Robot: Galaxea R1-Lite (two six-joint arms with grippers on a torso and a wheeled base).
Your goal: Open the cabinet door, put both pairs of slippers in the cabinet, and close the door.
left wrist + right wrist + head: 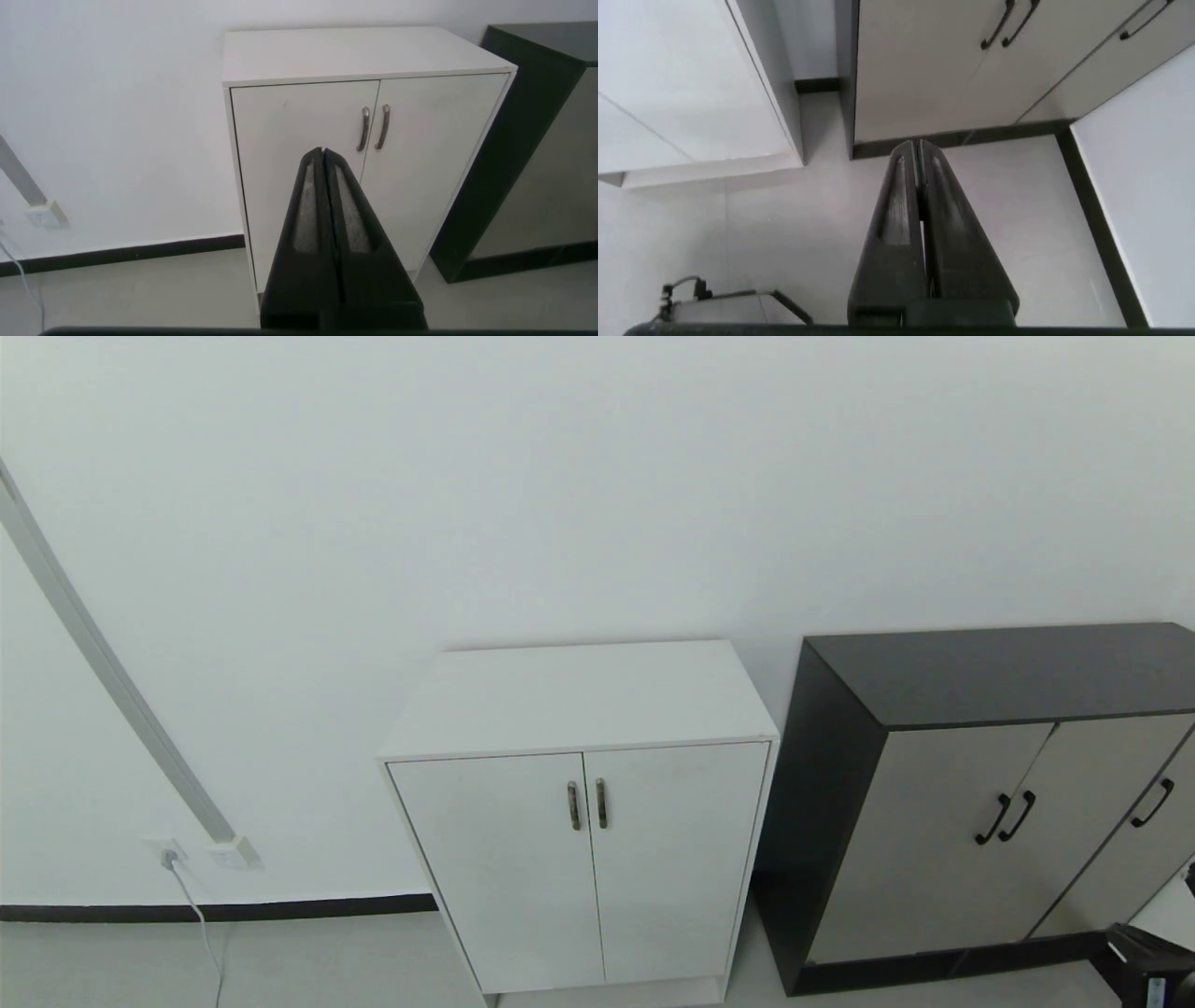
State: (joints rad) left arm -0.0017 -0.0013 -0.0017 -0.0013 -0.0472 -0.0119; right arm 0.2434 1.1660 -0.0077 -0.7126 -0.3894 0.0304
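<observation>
A white two-door cabinet stands against the wall, both doors closed, with a pair of metal handles at the centre seam. It also appears in the left wrist view as the white cabinet, with my left gripper shut and empty, held well back from the doors. My right gripper is shut with nothing in it, hanging over the pale floor near the base of the dark cabinet.
A black cabinet with grey doors stands right beside the white one. A wall socket with a grey cable and a slanted cable duct are at the left. A dark object sits at the lower right corner.
</observation>
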